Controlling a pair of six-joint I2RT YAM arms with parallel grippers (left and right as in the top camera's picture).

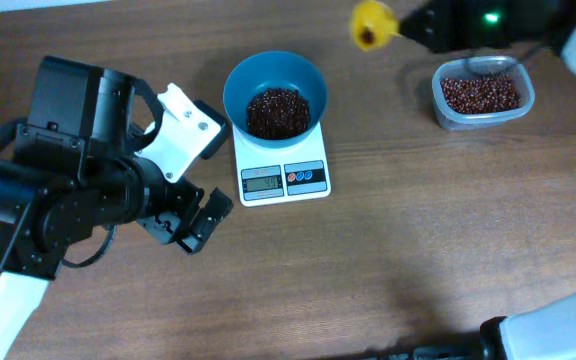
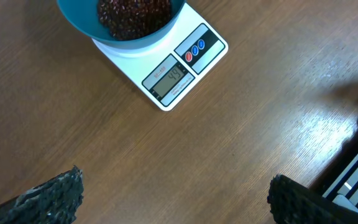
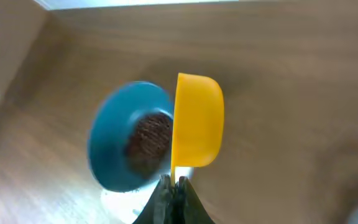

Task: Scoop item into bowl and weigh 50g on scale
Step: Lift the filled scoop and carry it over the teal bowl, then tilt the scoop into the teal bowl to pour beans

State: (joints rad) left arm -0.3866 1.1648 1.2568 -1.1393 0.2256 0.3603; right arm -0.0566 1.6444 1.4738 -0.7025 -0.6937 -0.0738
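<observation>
The teal-blue bowl (image 1: 275, 80) stands on the white scale (image 1: 284, 178) and holds a heap of red-brown beans (image 1: 276, 111). My right gripper (image 1: 404, 30) is shut on the handle of a yellow scoop (image 1: 371, 24), which hangs to the right of and behind the bowl with a few beans in it. In the right wrist view the scoop (image 3: 197, 121) is beside the bowl (image 3: 107, 152), with the gripper (image 3: 174, 184) pinching its thin handle. My left gripper (image 1: 190, 222) is open and empty, left of and in front of the scale (image 2: 166, 78). Its fingertips (image 2: 58, 198) stand far apart.
A clear plastic tub (image 1: 483, 92) with more beans sits at the back right, below the right arm. The left arm's black body (image 1: 58, 190) fills the left side. Bare wooden table lies in front of the scale.
</observation>
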